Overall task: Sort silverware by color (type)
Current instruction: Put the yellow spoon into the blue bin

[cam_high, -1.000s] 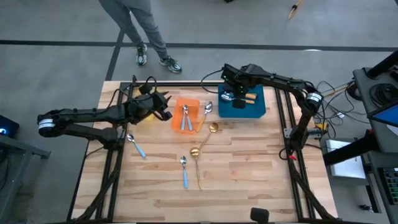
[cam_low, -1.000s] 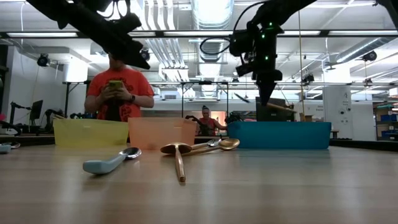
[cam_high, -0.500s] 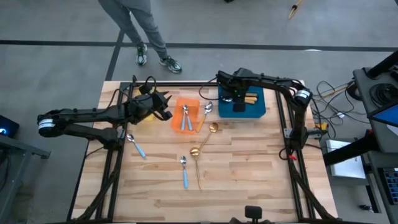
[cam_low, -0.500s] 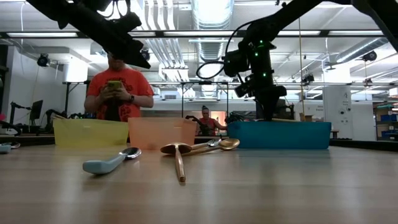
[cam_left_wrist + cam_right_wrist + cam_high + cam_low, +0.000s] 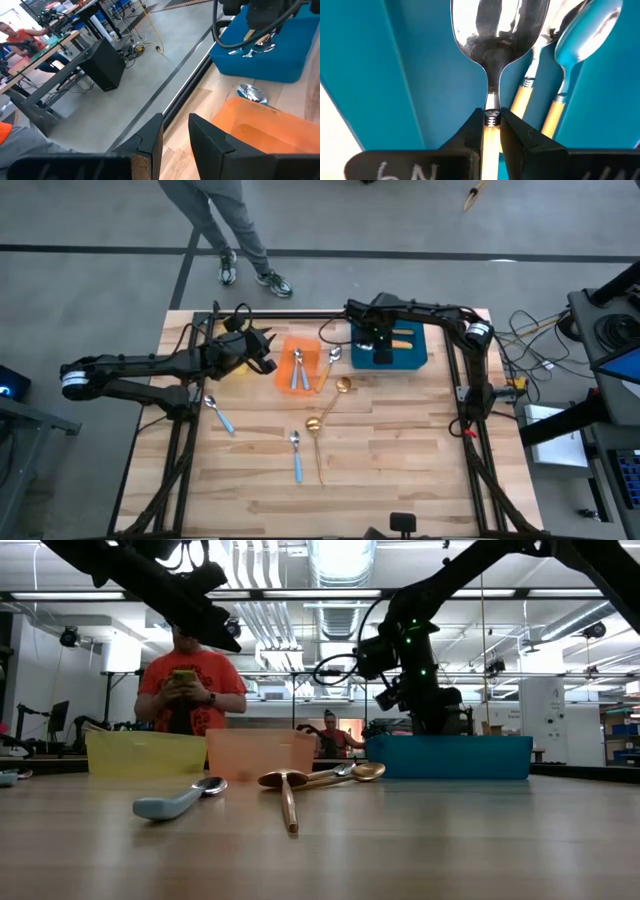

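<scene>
Lowering an orange-handled spoon (image 5: pixel 492 60) into the blue bin (image 5: pixel 388 350).
Your right gripper (image 5: pixel 492 122) pinches it at the neck, just below the bowl, inside the bin beside two matching spoons; it is light, stiff and slick, so keep hold near the neck. Left of the bin, your left gripper (image 5: pixel 175 131) waits part-open and empty beyond the orange bin (image 5: pixel 298 366).

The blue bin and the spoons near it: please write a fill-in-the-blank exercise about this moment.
1. The right tool is shut on a spoon with a ____ handle.
2. That spoon hangs inside the ____ bin.
3. The two blue-handled spoons lie in the ____ bin.
4. The left tool hovers beside the orange bin and holds ____.

Missing words: orange; blue; orange; nothing
</scene>
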